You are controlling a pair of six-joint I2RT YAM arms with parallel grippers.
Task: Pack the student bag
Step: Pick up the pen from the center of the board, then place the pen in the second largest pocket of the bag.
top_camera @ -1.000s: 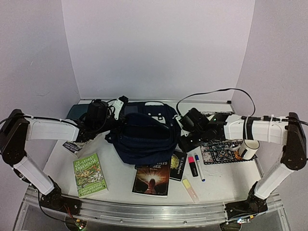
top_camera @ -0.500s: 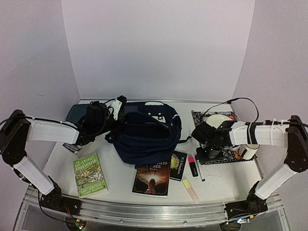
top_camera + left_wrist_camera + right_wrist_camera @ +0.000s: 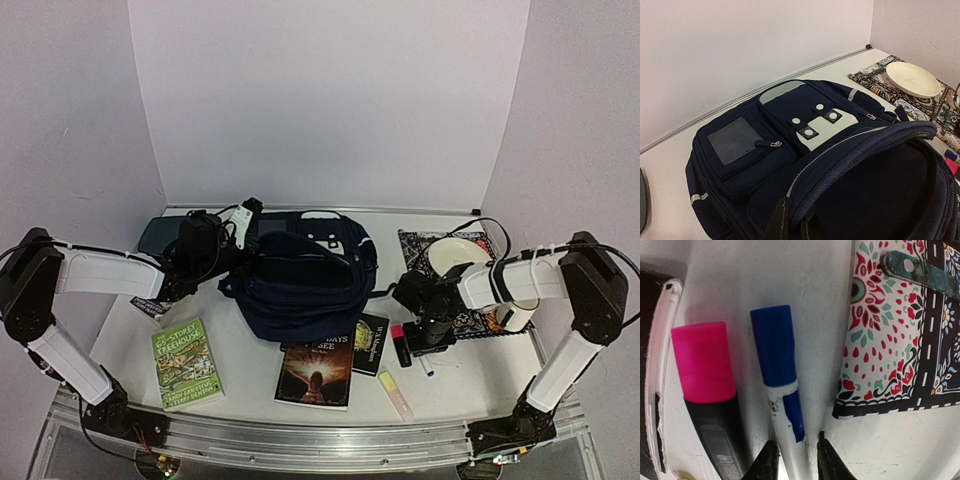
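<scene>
The student bag [image 3: 300,285] lies in the middle of the table [image 3: 250,365], its main mouth gaping upward. The left gripper [image 3: 792,227] is at the bag's left side, clenched on the rim of that opening. The right gripper [image 3: 796,460] is down at the table to the right of the bag, apart from it, its fingertips straddling a blue-capped white pen [image 3: 772,340] between a pink highlighter [image 3: 702,362] and a patterned mat [image 3: 900,340]. Whether they pinch the pen cannot be told.
</scene>
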